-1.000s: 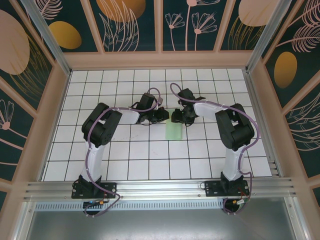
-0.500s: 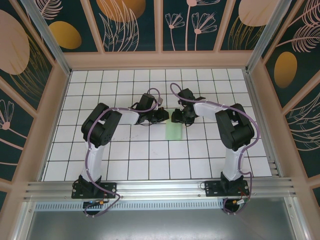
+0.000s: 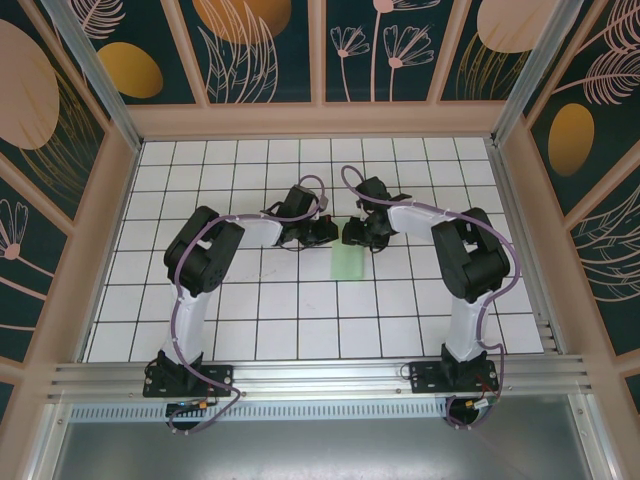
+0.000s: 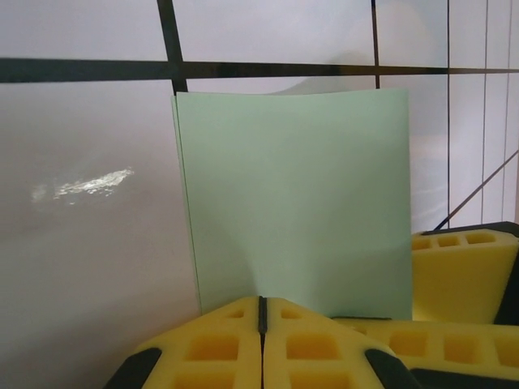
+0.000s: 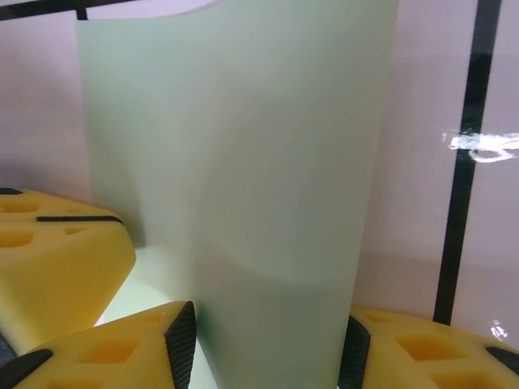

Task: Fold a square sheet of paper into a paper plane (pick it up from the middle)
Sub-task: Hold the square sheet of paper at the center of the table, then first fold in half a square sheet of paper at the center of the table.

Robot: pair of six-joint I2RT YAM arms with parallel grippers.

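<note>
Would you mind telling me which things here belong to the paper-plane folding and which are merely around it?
Part of the job:
mint-green paper, folded to a rectangle
left gripper, shut on its edge
right gripper, open, paper between its fingers

Just surroundings:
gridded tabletop
floral wall panels
metal rail by the arm bases

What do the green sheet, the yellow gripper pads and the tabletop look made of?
Sheet: thin matte paper, bowing and softly creased. Pads: likely soft plastic or rubber, matte with moulded square pockets. Tabletop: hard glossy white surface, possibly laminate; it shows glare.
</note>
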